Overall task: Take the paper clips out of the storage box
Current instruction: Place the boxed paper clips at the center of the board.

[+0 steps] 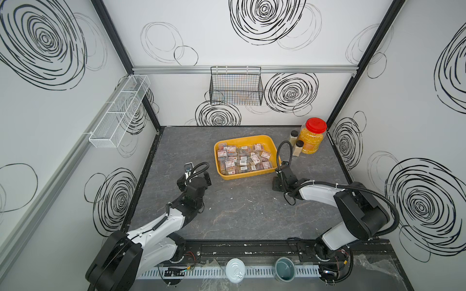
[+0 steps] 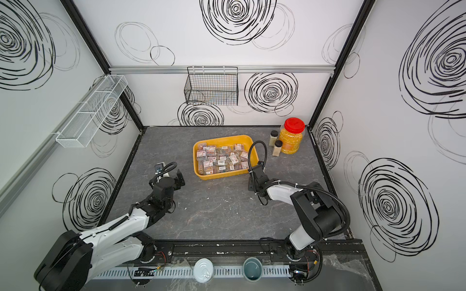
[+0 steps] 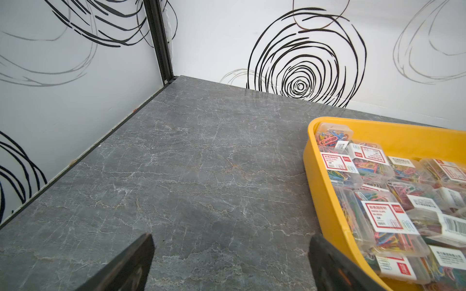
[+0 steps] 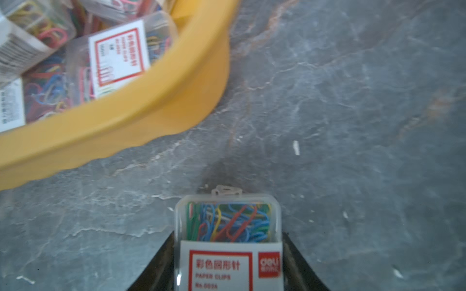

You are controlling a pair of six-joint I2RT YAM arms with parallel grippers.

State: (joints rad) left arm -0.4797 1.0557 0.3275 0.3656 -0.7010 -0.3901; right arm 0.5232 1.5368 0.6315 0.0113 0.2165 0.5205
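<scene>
walls (image 1: 176, 100): white, black spiral scribbles | floor (image 1: 239, 206): grey marbled | black wire basket (image 1: 235, 87): contents unclear

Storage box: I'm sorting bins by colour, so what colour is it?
The storage box is yellow-orange, clearest in the left wrist view.

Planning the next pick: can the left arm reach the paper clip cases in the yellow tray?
Probably yes: the left gripper stands open beside the yellow tray; nothing covers the cases.
</scene>
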